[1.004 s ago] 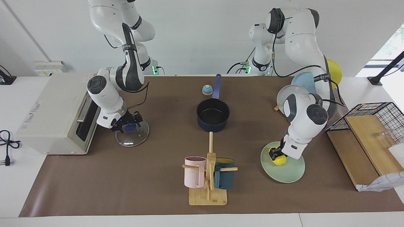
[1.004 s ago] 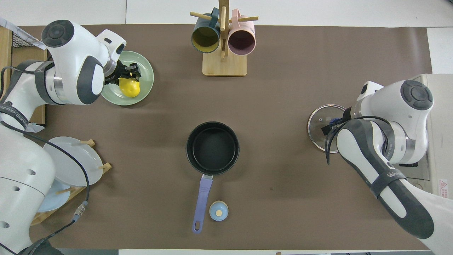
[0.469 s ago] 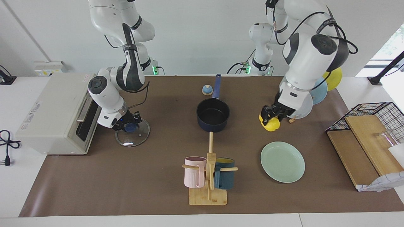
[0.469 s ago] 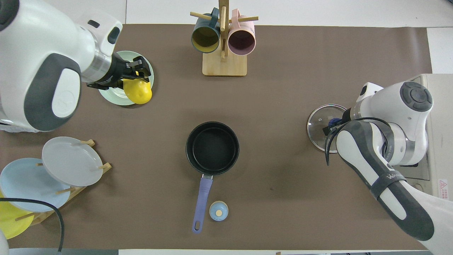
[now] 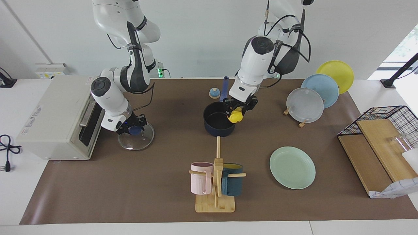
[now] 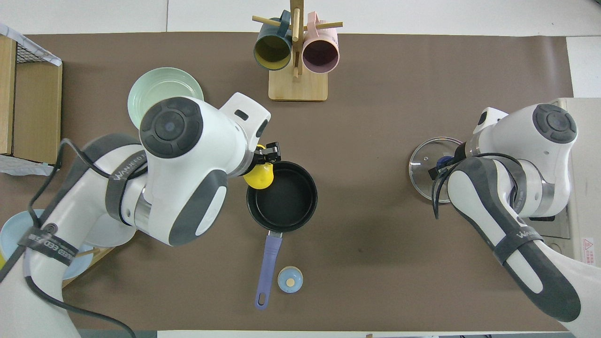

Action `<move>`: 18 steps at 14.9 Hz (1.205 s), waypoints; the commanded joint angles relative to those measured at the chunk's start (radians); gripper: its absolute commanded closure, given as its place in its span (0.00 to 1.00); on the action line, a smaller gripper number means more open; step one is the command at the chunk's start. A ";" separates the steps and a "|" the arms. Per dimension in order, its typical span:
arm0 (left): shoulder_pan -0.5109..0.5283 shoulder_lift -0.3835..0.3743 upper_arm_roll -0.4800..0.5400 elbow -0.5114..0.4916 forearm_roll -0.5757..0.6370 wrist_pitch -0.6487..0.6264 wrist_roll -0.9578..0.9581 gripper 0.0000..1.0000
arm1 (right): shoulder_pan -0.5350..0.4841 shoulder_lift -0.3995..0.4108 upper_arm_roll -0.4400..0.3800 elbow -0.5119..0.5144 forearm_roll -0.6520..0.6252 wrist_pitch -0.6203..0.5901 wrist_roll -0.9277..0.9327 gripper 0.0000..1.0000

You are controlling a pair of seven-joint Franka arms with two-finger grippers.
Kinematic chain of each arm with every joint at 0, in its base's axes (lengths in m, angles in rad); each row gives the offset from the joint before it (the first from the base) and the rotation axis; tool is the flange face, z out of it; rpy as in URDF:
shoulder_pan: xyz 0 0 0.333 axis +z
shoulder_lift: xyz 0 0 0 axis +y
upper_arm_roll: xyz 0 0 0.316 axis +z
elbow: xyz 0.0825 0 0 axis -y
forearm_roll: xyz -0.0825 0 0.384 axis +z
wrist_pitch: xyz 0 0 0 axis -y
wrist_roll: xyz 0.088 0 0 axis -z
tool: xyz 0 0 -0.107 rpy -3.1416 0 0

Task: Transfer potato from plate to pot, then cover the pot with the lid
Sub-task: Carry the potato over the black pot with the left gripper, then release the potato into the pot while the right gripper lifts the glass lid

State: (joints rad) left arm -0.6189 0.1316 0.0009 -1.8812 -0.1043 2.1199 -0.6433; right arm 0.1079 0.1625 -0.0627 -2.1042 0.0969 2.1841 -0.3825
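Facing view: one potato (image 5: 235, 116) clamped in the left gripper (image 5: 240, 108) over the rim of the one pot (image 5: 217, 123); one plate (image 5: 292, 167) lies bare toward the left arm's end. Overhead view: right gripper (image 6: 440, 164) closed on the knob of the one lid (image 6: 428, 162); two mugs (image 6: 296, 50) hang on one rack, one bell (image 6: 289, 279) beside the pot handle.

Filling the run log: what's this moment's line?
left gripper: holds yellow potato over navy pot | right gripper: shut on glass lid's knob

a plain white wall (image 5: 202, 39) rises at the robots' end of a white table (image 5: 19, 195) — brown mat (image 5: 130, 182) over it — with daylight from a window (image 5: 405, 45) at one end.
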 commanded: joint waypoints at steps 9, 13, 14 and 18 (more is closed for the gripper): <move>-0.139 0.002 0.022 -0.228 0.064 0.233 -0.050 1.00 | 0.084 -0.014 0.029 0.171 0.093 -0.199 0.204 0.59; -0.162 0.062 0.024 -0.228 0.112 0.278 -0.097 1.00 | 0.087 -0.030 0.064 0.170 0.144 -0.198 0.260 0.58; -0.162 0.075 0.022 -0.228 0.132 0.293 -0.119 1.00 | 0.087 -0.034 0.075 0.170 0.144 -0.196 0.281 0.58; -0.176 0.114 0.024 -0.228 0.161 0.318 -0.148 1.00 | 0.087 -0.035 0.090 0.170 0.144 -0.193 0.304 0.58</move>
State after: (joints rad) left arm -0.7682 0.2282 0.0043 -2.0960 0.0273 2.4056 -0.7601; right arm 0.2056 0.1442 0.0214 -1.9359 0.2197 2.0039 -0.0881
